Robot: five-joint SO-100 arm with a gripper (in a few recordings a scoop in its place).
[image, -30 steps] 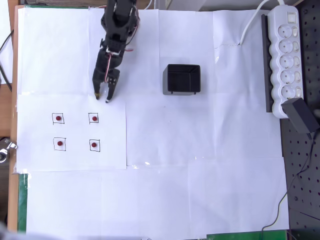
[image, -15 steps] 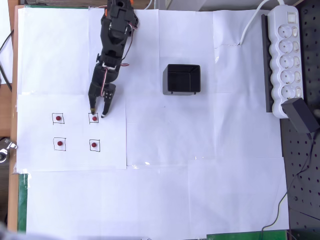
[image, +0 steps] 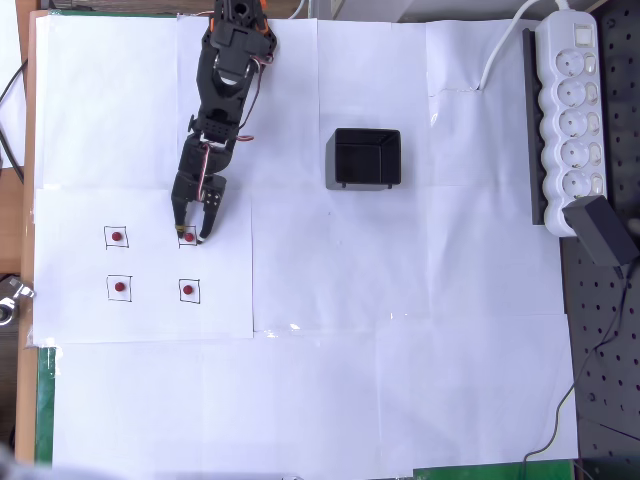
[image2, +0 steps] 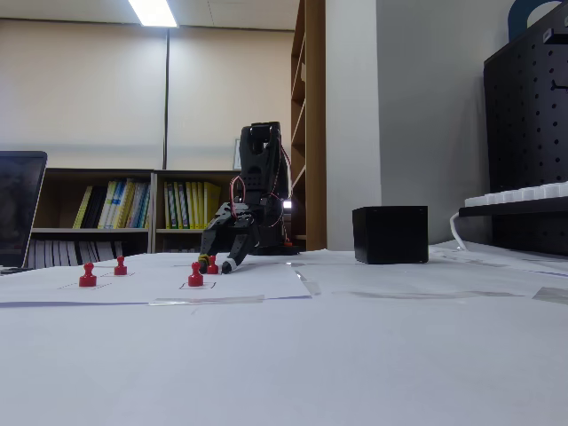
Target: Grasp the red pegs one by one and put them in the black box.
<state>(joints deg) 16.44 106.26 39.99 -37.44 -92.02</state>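
Four small red pegs stand in printed squares on the white paper: the upper left peg (image: 117,237), the lower left peg (image: 119,287), the lower right peg (image: 188,290) and the upper right peg (image: 187,238). My black gripper (image: 192,235) reaches down from the top of the overhead view, and its open jaws straddle the upper right peg. The low fixed view shows that peg (image2: 212,264) between the lowered fingertips of the gripper (image2: 215,265), close to the paper. The black box (image: 365,158) stands to the right, seen again as the black box (image2: 390,234).
A white power strip (image: 570,110) and a black power adapter (image: 603,230) lie along the right edge, beside a black pegboard (image: 610,360). White paper sheets (image: 400,350) cover the table. A metal part (image: 8,300) sits at the left edge.
The gripper has moved down the overhead picture, from above the printed squares to the upper right peg, and now stands around it with its jaws still apart.
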